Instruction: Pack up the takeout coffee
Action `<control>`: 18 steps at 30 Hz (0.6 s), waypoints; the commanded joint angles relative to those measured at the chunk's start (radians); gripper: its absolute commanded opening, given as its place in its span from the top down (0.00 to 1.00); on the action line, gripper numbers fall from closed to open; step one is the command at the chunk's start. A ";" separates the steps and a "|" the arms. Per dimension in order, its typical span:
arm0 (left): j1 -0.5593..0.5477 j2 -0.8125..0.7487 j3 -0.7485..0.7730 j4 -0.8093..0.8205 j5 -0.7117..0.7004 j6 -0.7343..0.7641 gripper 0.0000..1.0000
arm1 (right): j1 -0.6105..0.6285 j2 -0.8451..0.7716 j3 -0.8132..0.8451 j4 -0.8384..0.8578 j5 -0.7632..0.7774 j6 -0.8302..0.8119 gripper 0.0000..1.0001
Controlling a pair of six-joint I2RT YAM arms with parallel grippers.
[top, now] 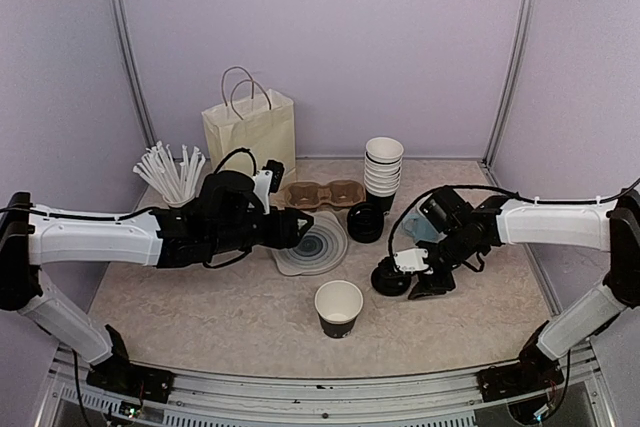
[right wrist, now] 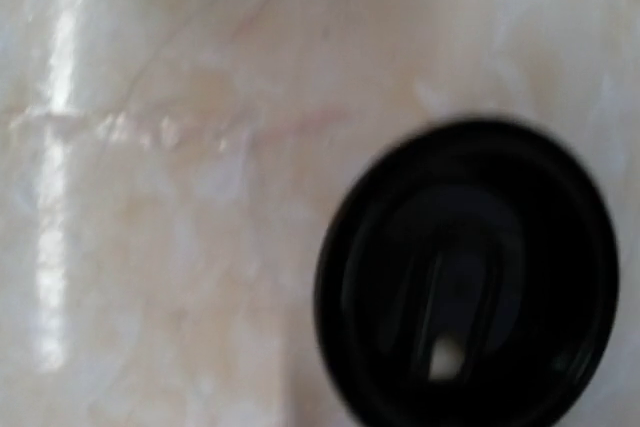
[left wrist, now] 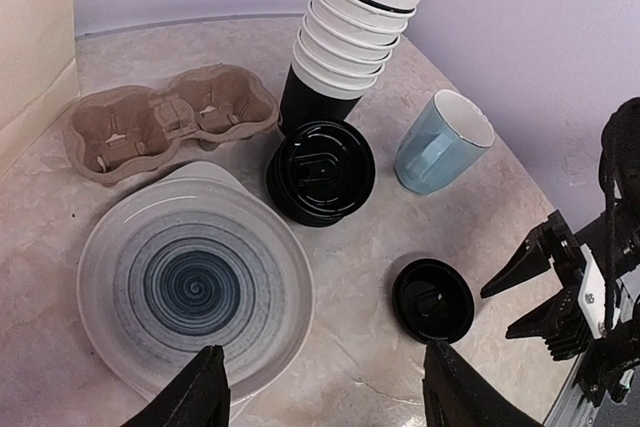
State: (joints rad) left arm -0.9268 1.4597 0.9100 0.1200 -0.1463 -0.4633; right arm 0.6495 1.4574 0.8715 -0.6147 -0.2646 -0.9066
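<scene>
R gripper spread beside lid | L gripper spread | risk: off-centre pinch prob. skids lid across tabletop

plate: grey-blue spiral | mug: light blue | lid: black

Lab-type robot cell: plain lilac walls beyond left claw and right claw; metal poles flanking; aluminium rail rearward, at arm bases.

Top view: high at 6 o'clock, facing 12 o'clock. Left wrist faces 2 o'clock; right wrist close, straight down. All share lid.
</scene>
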 commanded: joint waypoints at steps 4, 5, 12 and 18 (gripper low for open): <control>0.016 -0.030 -0.018 0.024 -0.007 0.002 0.35 | -0.001 0.077 0.048 0.029 -0.071 -0.023 0.58; 0.016 -0.030 -0.020 0.026 -0.006 0.002 0.35 | 0.001 0.089 0.052 0.021 -0.077 -0.028 0.60; 0.031 -0.041 -0.045 0.042 -0.002 -0.009 0.35 | 0.029 0.149 0.046 0.036 -0.020 -0.038 0.66; 0.037 -0.054 -0.058 0.043 -0.003 -0.011 0.35 | 0.043 0.181 0.047 0.072 0.026 -0.023 0.73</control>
State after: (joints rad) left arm -0.8978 1.4342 0.8665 0.1349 -0.1459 -0.4679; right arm 0.6785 1.6218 0.9066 -0.5732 -0.2691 -0.9325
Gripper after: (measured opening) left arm 0.647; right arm 0.286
